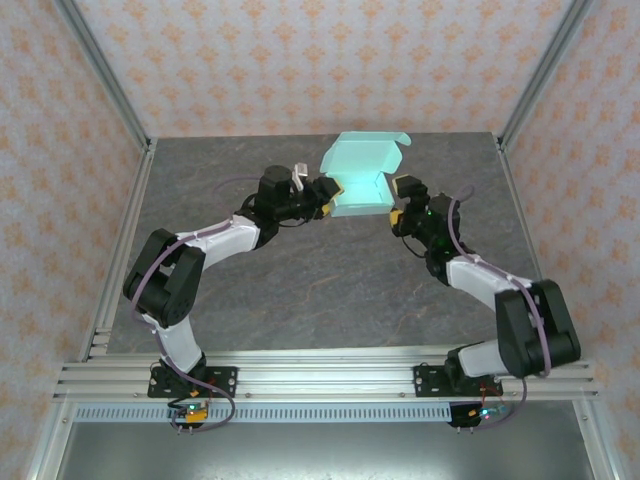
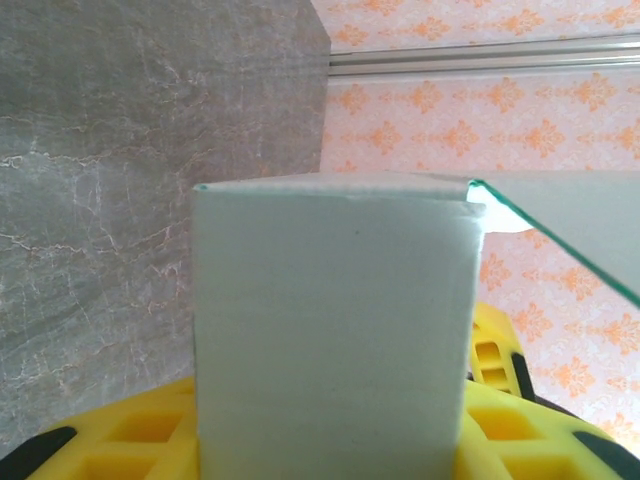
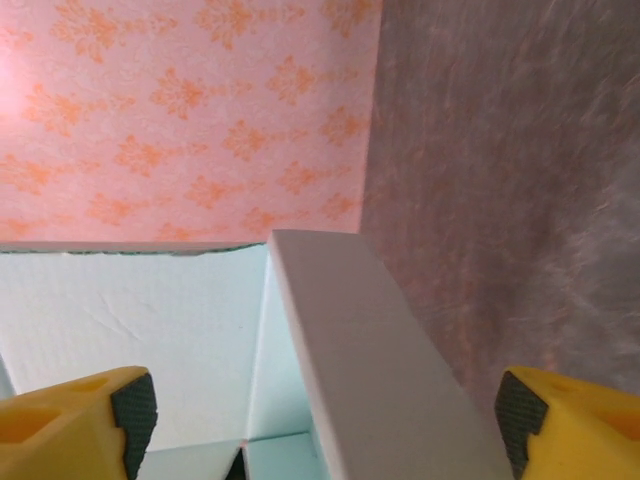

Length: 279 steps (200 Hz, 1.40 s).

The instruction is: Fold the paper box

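**A:** What takes up most of the scene?

**B:** The grey marbled desk [image 1: 300, 290], with patterned walls [image 1: 300, 60] round it.

**A:** And where is the box?

**B:** The box [image 1: 358, 182] is at the far middle of the desk, between the two claws. It is pale mint, and its lid [image 1: 372, 148] stands open toward the back. From above I can't tell whether its base rests on the desk or hangs over it.

**A:** What about the left claw?

**B:** The left claw [image 1: 327, 197] is against the box's left side. In its wrist view a panel [image 2: 330, 330] of the box fills the gap between the yellow fingers [image 2: 110, 445]. It looks to be gripping the box, about half closed.

**A:** And the right one?

**B:** The right claw [image 1: 398, 203] is at the box's right side, spread wide. In its wrist view a side wall [image 3: 370, 350] of the box runs up between the fingers [image 3: 75, 420]. There is clear space on both sides, and neither black pad [image 3: 520, 405] touches the card.
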Each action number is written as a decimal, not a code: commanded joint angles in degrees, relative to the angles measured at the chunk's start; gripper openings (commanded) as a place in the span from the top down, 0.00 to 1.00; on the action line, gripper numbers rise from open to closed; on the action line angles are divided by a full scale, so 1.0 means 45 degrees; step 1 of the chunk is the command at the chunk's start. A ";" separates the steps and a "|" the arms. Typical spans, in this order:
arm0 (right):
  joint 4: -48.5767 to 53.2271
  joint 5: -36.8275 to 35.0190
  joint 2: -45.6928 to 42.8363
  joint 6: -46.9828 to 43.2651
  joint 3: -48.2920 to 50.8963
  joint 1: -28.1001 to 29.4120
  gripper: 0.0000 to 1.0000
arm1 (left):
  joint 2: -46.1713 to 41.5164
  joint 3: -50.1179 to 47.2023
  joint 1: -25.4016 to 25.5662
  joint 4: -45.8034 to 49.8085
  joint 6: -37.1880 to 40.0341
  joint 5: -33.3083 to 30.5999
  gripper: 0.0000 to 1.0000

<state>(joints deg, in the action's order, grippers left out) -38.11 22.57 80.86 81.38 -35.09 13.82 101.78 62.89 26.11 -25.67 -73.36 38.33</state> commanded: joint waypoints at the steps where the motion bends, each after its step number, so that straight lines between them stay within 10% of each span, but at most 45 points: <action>1: -0.4185 0.0304 0.0572 0.2006 -0.0135 -0.0092 0.13 | -0.0913 -0.0233 -0.0105 -0.1107 -0.0321 -0.0273 0.71; 279: -0.5260 0.1597 0.3332 0.1305 -0.1655 -0.0142 0.36 | -0.0857 -0.0333 0.0284 -0.2305 -0.2098 -0.0309 0.70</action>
<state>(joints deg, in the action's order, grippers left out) -56.62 29.43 94.96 86.59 -41.39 13.13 98.74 59.96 27.27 -33.71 -83.55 35.90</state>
